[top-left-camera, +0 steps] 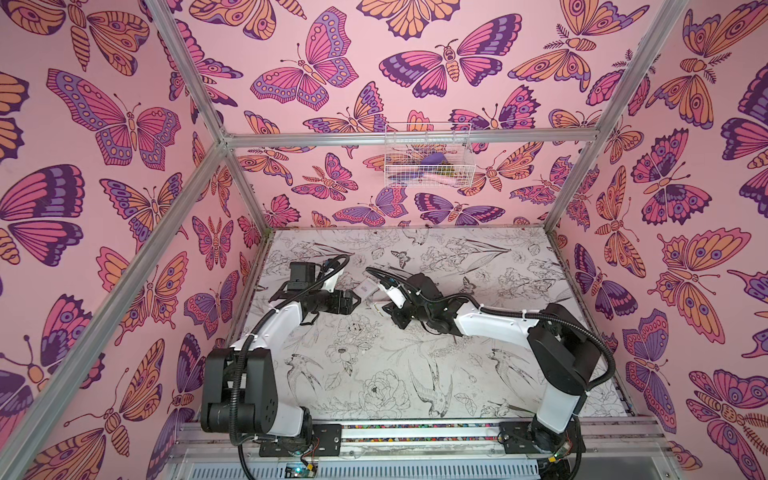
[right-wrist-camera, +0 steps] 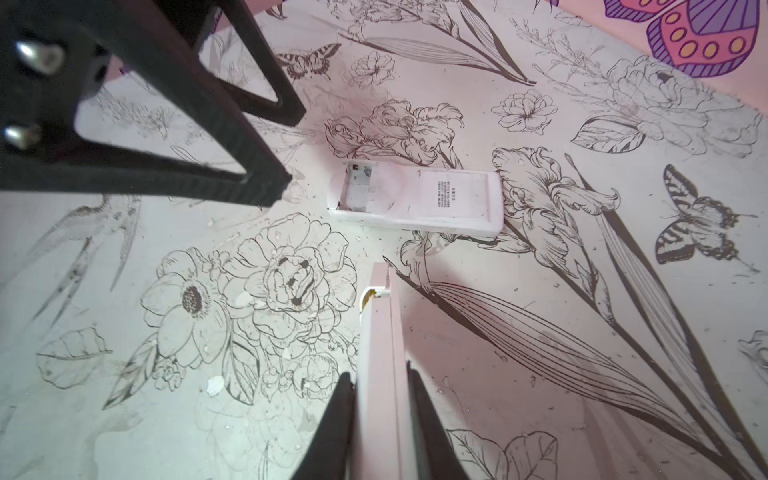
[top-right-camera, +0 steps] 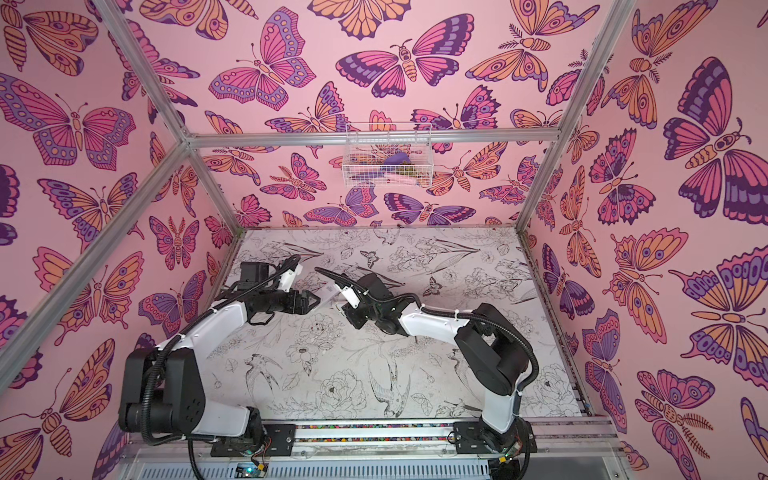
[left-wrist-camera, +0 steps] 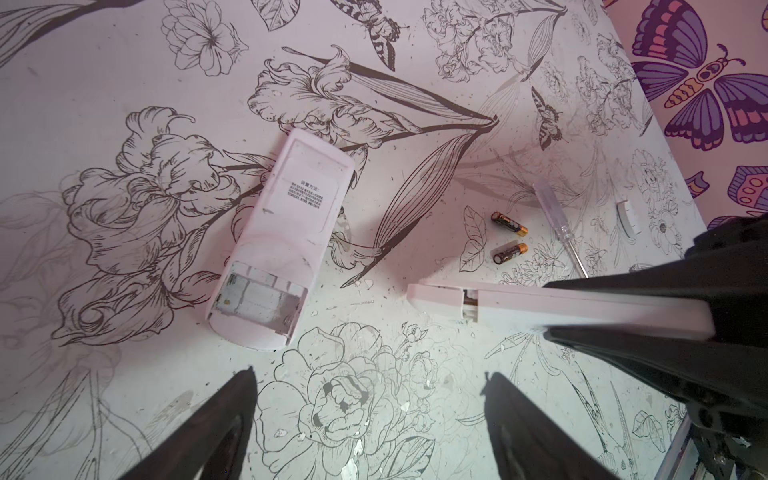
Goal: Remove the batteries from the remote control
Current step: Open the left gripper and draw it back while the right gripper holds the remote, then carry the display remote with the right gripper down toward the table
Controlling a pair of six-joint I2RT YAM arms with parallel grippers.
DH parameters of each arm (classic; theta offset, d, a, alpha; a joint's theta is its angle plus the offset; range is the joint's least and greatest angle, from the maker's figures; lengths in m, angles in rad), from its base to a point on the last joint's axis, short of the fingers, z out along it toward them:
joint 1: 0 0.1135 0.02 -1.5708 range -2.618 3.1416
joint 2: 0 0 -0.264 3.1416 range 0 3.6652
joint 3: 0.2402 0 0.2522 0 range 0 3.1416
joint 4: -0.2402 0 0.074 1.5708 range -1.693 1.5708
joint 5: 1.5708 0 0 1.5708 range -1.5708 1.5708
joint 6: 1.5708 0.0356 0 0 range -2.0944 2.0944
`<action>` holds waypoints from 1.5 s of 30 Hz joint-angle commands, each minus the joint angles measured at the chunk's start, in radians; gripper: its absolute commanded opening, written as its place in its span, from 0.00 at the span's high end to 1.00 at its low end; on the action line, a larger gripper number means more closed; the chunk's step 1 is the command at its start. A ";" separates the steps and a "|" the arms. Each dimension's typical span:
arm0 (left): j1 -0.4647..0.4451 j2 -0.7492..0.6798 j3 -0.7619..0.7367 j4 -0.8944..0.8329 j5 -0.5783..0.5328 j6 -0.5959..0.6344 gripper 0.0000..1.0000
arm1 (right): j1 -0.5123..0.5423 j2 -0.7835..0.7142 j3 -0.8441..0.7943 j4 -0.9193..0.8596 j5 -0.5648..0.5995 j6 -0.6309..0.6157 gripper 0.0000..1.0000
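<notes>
Here, right claw [right-wrist-camera: 378, 374] clamps remote [right-wrist-camera: 376, 324] edgewise, left claw [left-wrist-camera: 370, 373] spread over table [left-wrist-camera: 83, 62].

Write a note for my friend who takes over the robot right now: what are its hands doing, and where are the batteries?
The left gripper is open and empty.
The right gripper is shut on the second remote, held on edge.
The first remote lies face down, its battery bay open and empty.
Two black batteries lie loose on the table near the screwdriver.
Done: first remote unloaded.
Left: the held remote; a yellow glint at its battery end suggests batteries still inside.
</notes>
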State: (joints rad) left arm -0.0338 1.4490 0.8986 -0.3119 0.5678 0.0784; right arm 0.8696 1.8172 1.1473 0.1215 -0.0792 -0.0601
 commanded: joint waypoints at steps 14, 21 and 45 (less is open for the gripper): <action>-0.087 0.076 -0.005 0.012 -0.043 0.038 0.09 | 0.022 -0.012 -0.032 0.136 -0.076 0.027 1.00; -0.109 0.107 0.016 0.012 -0.092 0.025 0.09 | 0.022 -0.036 -0.050 0.156 -0.111 0.033 1.00; -0.082 0.098 0.025 -0.026 -0.185 0.070 0.09 | 0.003 -0.059 -0.064 0.136 -0.037 0.021 1.00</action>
State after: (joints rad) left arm -0.1257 1.5555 0.9066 -0.3161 0.4057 0.1299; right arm 0.8829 1.8042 1.0798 0.2287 -0.1326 -0.0299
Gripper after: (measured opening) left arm 0.912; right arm 0.213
